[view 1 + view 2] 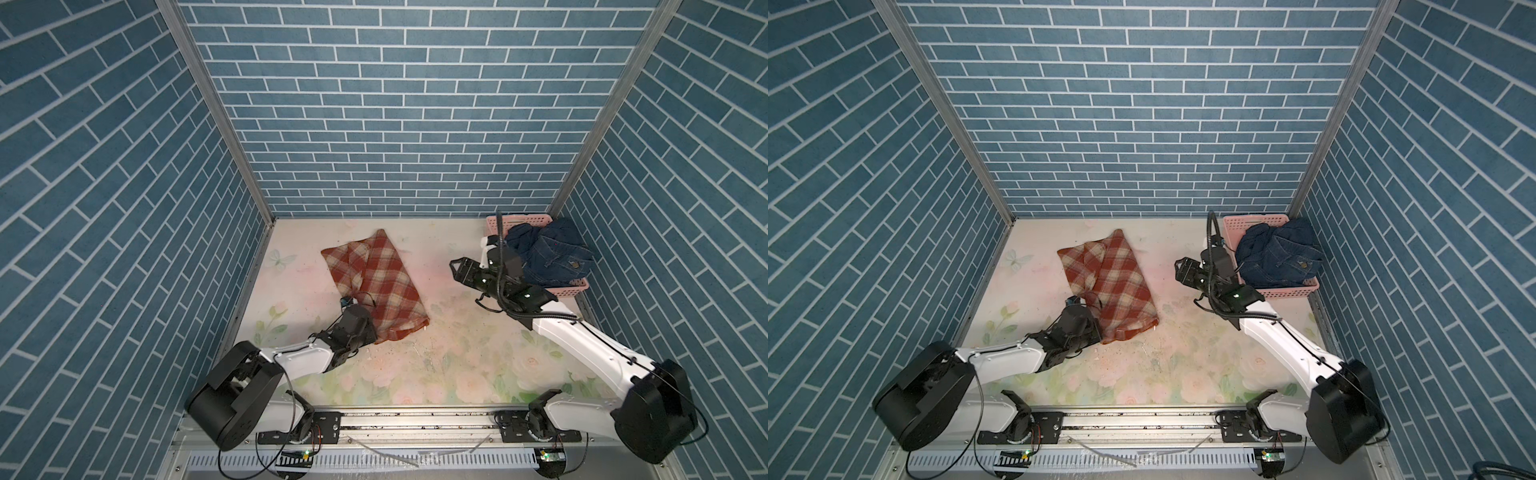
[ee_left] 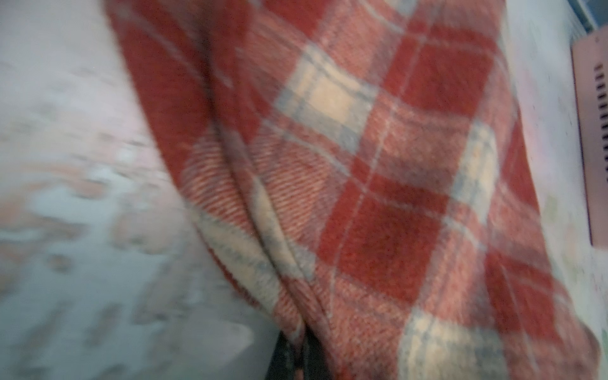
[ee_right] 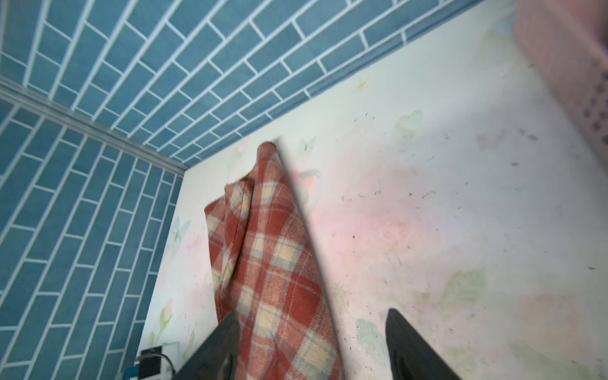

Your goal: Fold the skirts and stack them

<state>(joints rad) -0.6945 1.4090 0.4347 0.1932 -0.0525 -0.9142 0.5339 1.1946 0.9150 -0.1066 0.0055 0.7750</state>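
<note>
The rust-red and cream plaid skirt (image 1: 374, 282) (image 1: 1108, 278) lies loosely folded in a long strip at the table's middle left. My left gripper (image 1: 351, 303) (image 1: 1079, 302) is at its near left edge, shut on a fold of the plaid skirt (image 2: 378, 197); in the left wrist view the dark jaws (image 2: 301, 360) pinch the cloth between them. My right gripper (image 1: 457, 268) (image 1: 1181, 270) (image 3: 312, 345) hovers open and holds nothing, to the right of the plaid skirt (image 3: 269, 263). The dark blue denim skirts (image 1: 548, 253) (image 1: 1279, 253) are heaped in the pink basket.
The pink perforated basket (image 1: 569, 289) (image 1: 1291, 293) (image 3: 566, 49) stands in the back right corner, just behind the right arm. Blue brick-pattern walls close in the left, back and right sides. The floral table top (image 1: 457, 357) stretches toward the front rail.
</note>
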